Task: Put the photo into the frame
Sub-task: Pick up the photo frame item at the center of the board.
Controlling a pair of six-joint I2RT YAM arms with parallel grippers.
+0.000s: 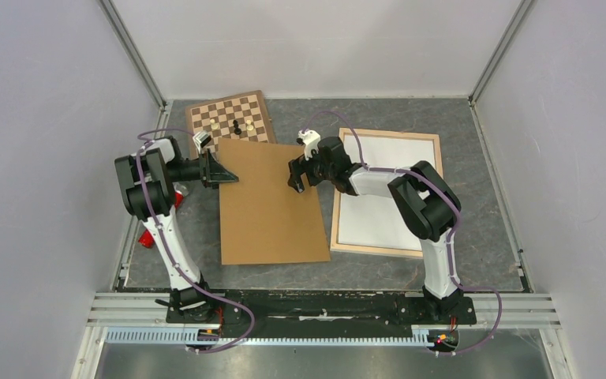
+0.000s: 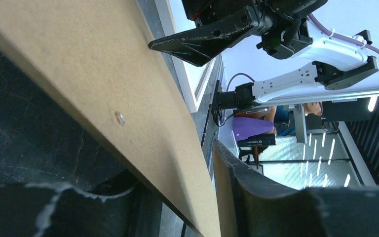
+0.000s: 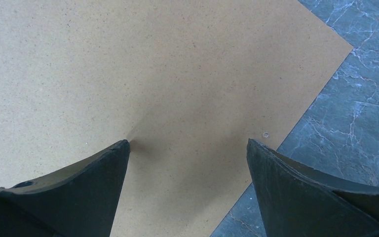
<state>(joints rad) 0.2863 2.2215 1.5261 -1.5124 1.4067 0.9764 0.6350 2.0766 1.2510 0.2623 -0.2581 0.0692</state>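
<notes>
One grey worktop [image 1: 481, 197] carries a brown backing board [image 1: 268, 205] at its middle and the frame [image 1: 394, 133], white inside, just right of it. Left pincer [image 1: 222, 170] straddles the board's left edge, grip unclear. Right pincer [image 1: 297, 178] hovers spread above its right edge.

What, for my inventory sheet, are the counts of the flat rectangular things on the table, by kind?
Brown backing board: 1
Chessboard: 1
Frame: 1
Total: 3
</notes>
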